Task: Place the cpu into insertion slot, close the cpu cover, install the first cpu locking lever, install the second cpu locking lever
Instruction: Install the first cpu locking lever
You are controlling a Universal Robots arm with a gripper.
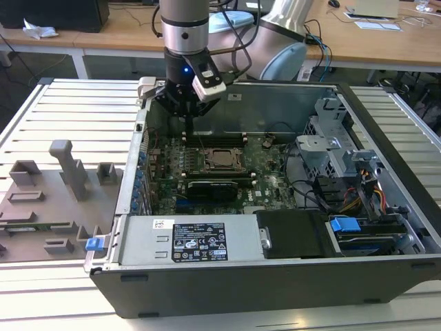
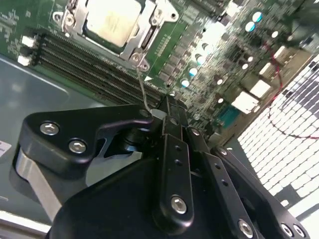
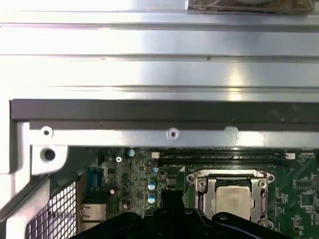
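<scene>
The cpu (image 1: pixel 222 158) (image 2: pixel 110 20) (image 3: pixel 232 200), with its pale silvery top, lies in the insertion slot on the green board. The cpu cover (image 2: pixel 144 37) (image 3: pixel 227 175) is folded flat around it as a metal frame. In the second wrist view, a thin wire locking lever (image 2: pixel 142 87) rises from the socket's corner to my fingertips. My gripper (image 1: pixel 189 132) (image 2: pixel 160 110) (image 3: pixel 172 196) hangs just off the socket on the exterior view's left, shut on the lever's free end.
Long black memory slots (image 2: pixel 84 64) run beside the socket. A black expansion card (image 1: pixel 213 187) lies nearer the front. The power supply (image 1: pixel 186 241), drive cage (image 1: pixel 331 148) and case wall (image 3: pixel 159 109) hem in the board. A grey fixture plate (image 1: pixel 55 193) sits outside the case.
</scene>
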